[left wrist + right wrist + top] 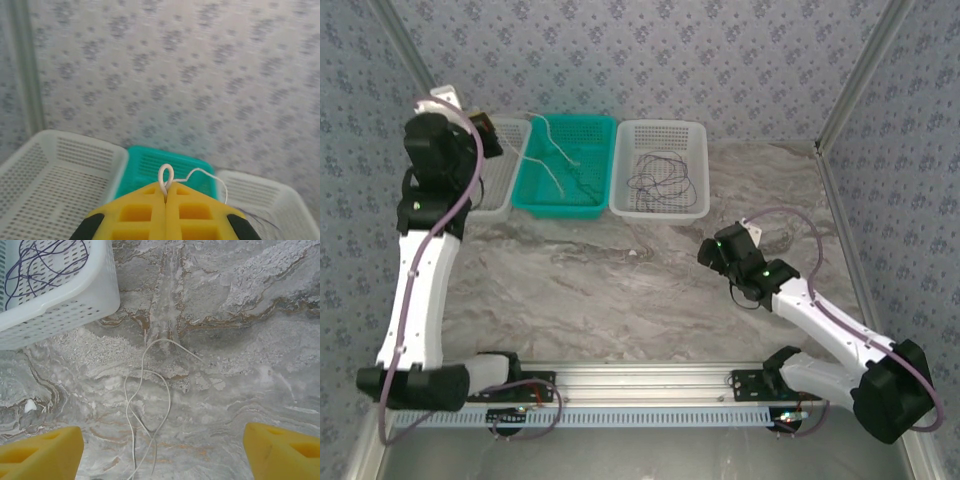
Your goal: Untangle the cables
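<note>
Under patterned walls [670, 60], marbled table [600, 290], pale cable [142, 360] near white basket [75, 295]

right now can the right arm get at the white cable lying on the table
Probably yes: the right gripper hangs open directly above the white cable on bare table, with the white basket off to one side.

I see thin dark cables [660, 176] tangled in the right-hand white mesh basket [658, 211], one white cable [558, 160] hanging from my left gripper over the teal plastic basket [555, 211].

white cable [170, 395] cut off at bottom edge, basket [75, 295] cropped top-left
</note>
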Controlling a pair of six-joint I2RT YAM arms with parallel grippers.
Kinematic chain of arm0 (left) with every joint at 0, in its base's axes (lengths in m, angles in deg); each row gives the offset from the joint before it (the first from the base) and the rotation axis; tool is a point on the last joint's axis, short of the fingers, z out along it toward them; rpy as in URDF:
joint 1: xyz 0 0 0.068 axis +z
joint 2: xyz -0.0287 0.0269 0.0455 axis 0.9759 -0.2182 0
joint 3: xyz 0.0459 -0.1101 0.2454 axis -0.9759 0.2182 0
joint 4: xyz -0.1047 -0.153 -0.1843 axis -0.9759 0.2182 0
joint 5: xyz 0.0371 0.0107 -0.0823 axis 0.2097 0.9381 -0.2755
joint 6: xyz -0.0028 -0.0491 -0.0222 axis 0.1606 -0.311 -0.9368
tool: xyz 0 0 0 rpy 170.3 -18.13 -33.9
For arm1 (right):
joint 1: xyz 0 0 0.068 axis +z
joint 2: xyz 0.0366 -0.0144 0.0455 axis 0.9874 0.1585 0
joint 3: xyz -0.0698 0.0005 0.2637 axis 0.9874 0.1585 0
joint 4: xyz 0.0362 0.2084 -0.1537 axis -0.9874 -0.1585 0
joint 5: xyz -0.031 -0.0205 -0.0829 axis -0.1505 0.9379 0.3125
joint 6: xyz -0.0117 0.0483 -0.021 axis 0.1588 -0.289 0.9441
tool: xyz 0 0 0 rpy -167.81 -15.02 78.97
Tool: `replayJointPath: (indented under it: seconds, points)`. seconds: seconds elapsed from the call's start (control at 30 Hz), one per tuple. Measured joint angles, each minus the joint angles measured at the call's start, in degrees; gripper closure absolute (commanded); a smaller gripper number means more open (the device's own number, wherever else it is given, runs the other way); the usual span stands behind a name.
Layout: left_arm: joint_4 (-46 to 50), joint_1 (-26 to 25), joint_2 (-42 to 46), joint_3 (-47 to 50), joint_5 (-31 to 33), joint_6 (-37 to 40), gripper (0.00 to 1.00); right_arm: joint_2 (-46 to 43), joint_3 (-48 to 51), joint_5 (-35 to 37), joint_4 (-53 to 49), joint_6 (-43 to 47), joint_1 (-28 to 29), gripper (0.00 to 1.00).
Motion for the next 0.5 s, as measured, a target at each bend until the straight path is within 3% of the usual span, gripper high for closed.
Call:
replayJointPath:
  seconds: [0.23, 0.47, 0.5]
  points:
    - [-5.44, 14.91, -11.45, -2.19, -6.05, -2.56, 1.00, -2.43, -0.66, 0.96, -2.78, 0.79, 1.27, 0.15]
    - [-6.01, 21.29, -22.29, -8.81, -11.63, -2.56, 0.99, -3.67, -0.63, 0.96, -3.85, 0.35, 1.86, 0.15]
    - [-5.99, 21.59, -23.63, -9.14, -12.35, -2.54, 0.88, -3.87, -0.63, 0.98, -3.87, 0.31, 1.86, 0.15]
